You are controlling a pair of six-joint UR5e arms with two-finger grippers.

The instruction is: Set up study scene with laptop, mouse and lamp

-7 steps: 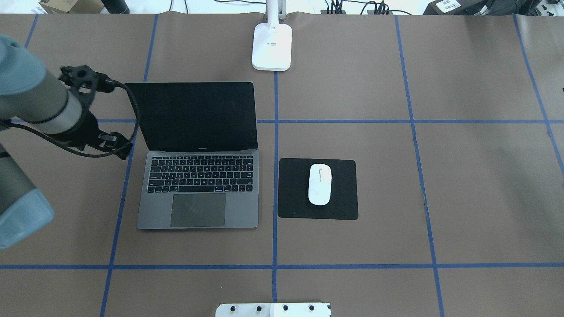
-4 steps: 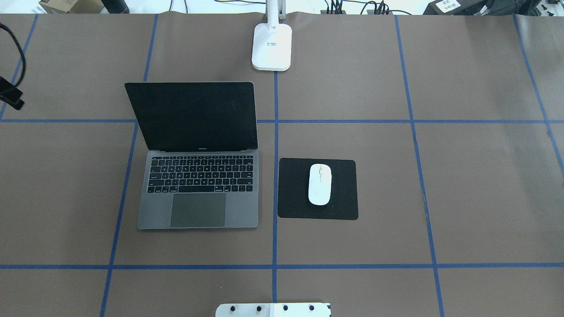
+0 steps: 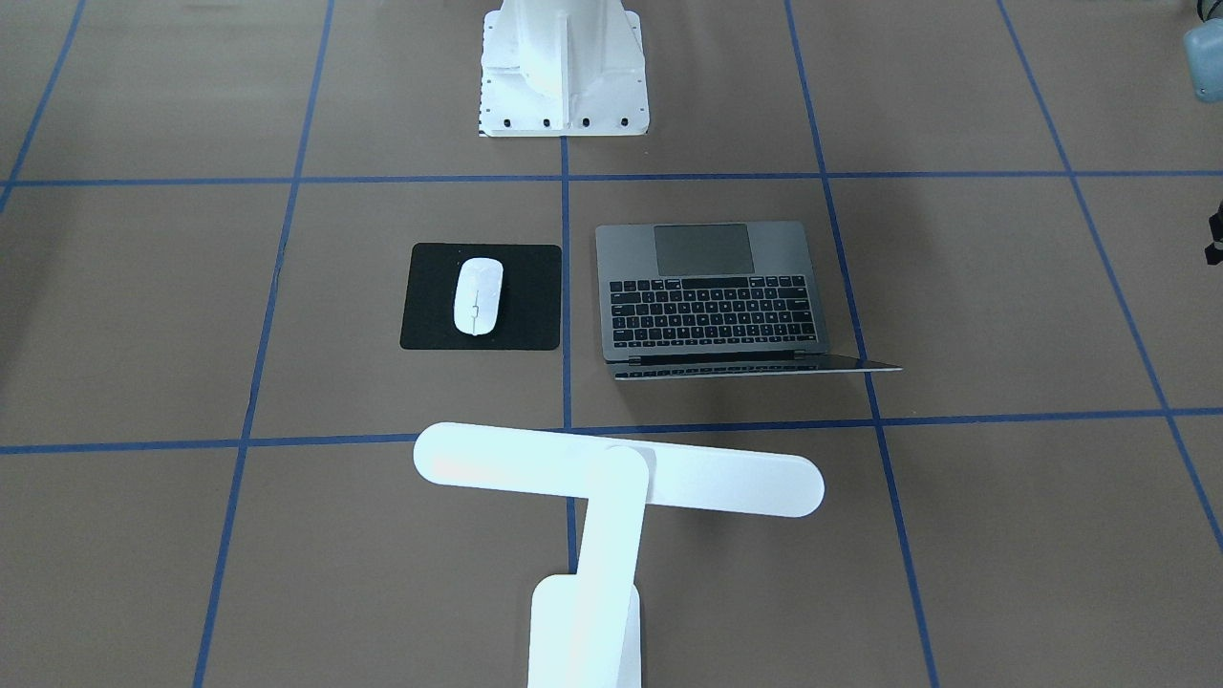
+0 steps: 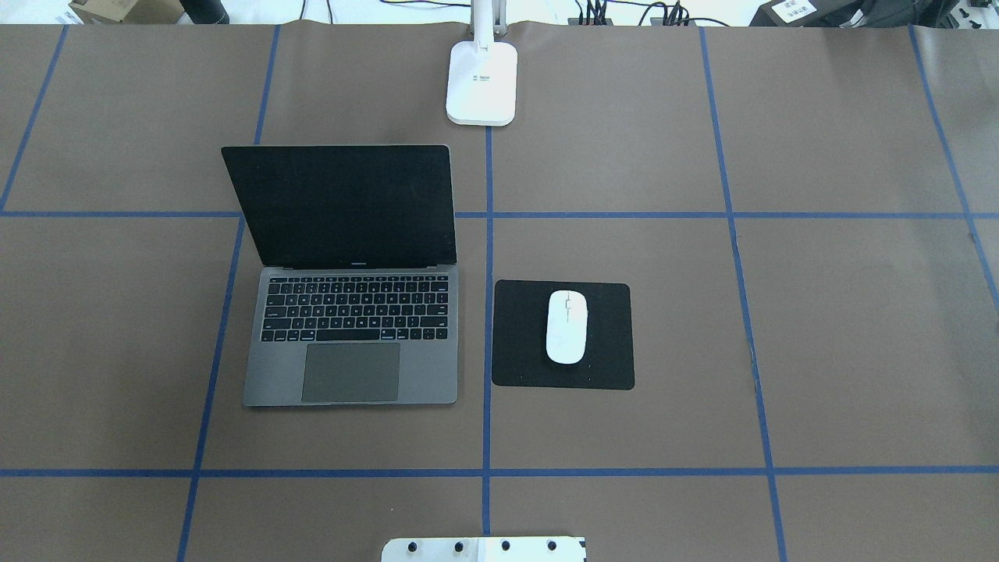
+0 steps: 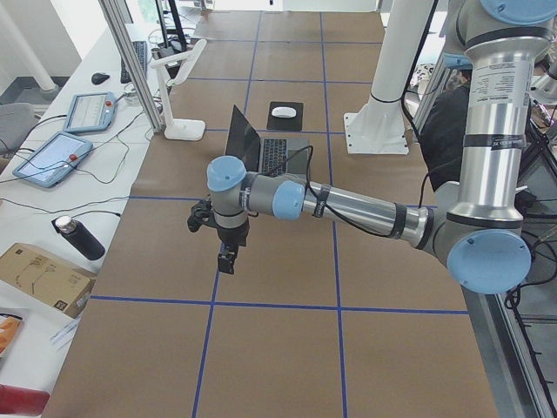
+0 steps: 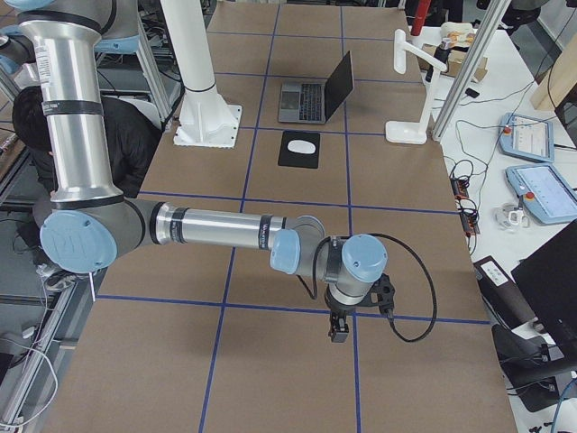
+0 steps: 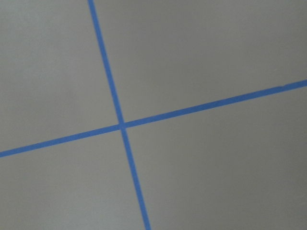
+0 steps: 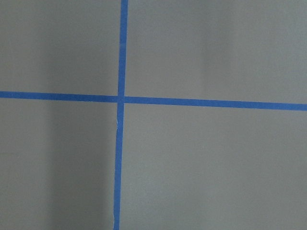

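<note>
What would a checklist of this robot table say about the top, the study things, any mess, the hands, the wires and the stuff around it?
Surface: brown table cover, flat, marked with blue tape lines.
Job's things: laptop open, screen dark; mouse on the black pad beside it; lamp standing at the edge far from the robot.
Clutter: nothing seen on the table.
Hands: left hand and right hand hang over bare cover at opposite ends; open or shut cannot be told.
Cables: black cable loops from the right wrist.
Surroundings: side desk with tablets, a bottle and a cardboard box.
</note>
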